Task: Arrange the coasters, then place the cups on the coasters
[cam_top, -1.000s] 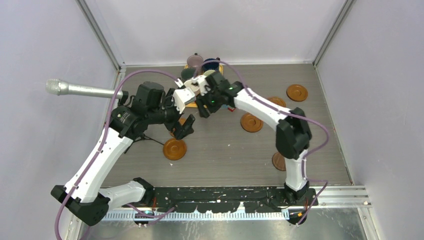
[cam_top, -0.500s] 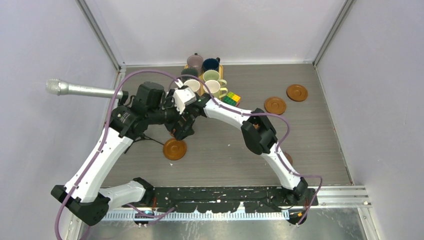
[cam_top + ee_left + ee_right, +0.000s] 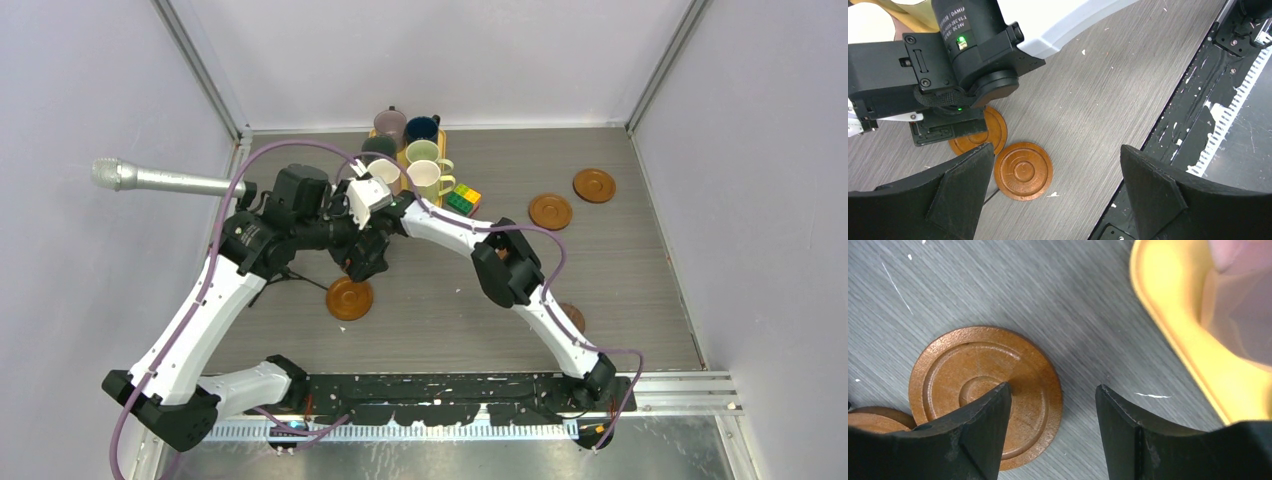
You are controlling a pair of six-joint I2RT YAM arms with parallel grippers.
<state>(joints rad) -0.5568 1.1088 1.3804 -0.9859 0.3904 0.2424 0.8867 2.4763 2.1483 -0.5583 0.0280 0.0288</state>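
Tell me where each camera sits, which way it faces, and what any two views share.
Top external: above and behind the bases, looking down on the table; left arm shows nearly whole, right arm's gripper is hidden under the left gripper, mugs at the far edge.
Left wrist: looks down past the open left gripper at a bare coaster and a half-hidden coaster under the right arm's wrist.
Right wrist: low, facing down through the open right gripper at the half-hidden coaster, beside the yellow tray.
Shared: both wrist views show the half-hidden coaster; the bare coaster also shows from the top.
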